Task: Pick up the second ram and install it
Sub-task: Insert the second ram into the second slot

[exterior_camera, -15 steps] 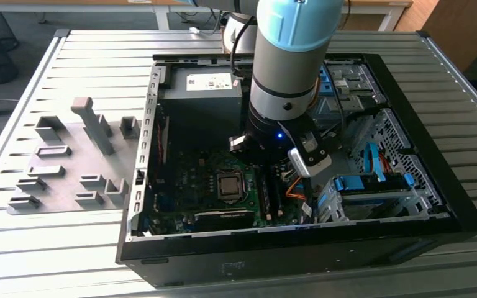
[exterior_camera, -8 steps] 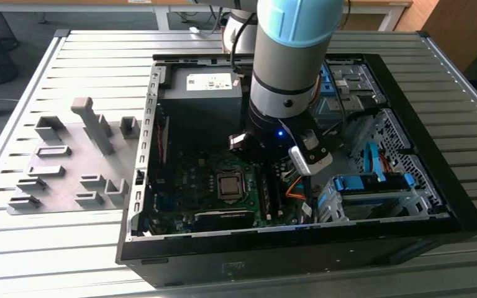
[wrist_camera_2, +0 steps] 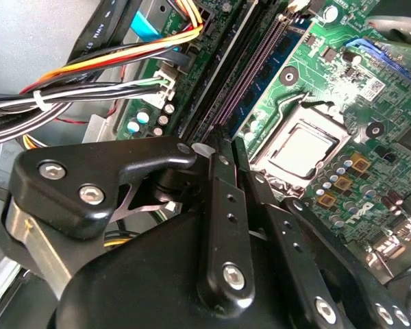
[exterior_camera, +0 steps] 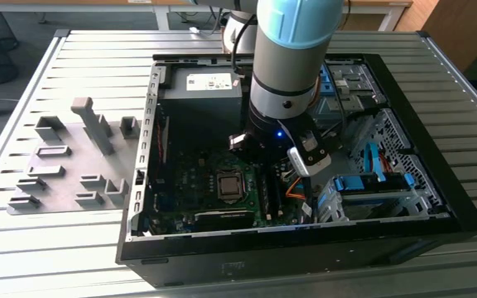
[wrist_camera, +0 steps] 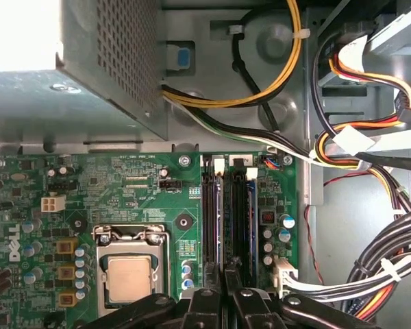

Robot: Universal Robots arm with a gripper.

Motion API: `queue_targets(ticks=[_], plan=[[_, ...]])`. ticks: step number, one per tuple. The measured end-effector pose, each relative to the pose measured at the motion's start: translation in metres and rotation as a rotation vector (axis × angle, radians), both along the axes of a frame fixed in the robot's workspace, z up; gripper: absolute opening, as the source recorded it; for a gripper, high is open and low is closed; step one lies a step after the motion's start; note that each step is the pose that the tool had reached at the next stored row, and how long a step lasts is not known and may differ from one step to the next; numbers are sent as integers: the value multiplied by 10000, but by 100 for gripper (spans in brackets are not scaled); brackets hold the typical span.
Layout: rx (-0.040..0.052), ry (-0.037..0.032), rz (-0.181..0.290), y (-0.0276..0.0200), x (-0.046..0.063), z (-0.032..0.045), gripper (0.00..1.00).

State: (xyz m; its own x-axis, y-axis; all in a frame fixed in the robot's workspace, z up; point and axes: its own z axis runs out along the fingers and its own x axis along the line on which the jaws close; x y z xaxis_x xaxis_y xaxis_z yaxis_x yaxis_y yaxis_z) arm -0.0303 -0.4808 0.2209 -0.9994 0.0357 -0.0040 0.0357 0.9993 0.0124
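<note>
Black fingers (wrist_camera: 209, 301) of the gripper (wrist_camera: 224, 284) sat closest to the lens in both wrist views, drawn together until only a sliver of gap was left between them. I judged them clamped on the ram (wrist_camera: 219, 219), whose thin blue edge ran straight out from that gap. The ram stood on edge in the bank of slots (wrist_camera: 236, 219), its long axis in line with the slot and leading directly away from the tips, and the gripper had hold of it near the middle with the stick stretched out to both sides of the fingers. I could not tell whether the ram was pressed fully home or only resting in the slot. Beside the slots lay the CPU socket (wrist_camera: 129, 274) on the green board (wrist_camera: 89, 185). Past the far end of the slots I saw the grey power supply (wrist_camera: 109, 55), and bundled cables (wrist_camera: 370, 274) hung near the slots on the side away from the socket. In the exterior view the arm (exterior_camera: 292, 62) reached steeply down into the open case (exterior_camera: 437, 217).
</note>
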Motion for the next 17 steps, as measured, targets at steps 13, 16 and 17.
queue_targets(ticks=[13,16,17], plan=[[1,0,-10,0,0,-29,14],[0,0,-9,0,0,-31,14],[1,-1,-10,0,0,-31,14]])
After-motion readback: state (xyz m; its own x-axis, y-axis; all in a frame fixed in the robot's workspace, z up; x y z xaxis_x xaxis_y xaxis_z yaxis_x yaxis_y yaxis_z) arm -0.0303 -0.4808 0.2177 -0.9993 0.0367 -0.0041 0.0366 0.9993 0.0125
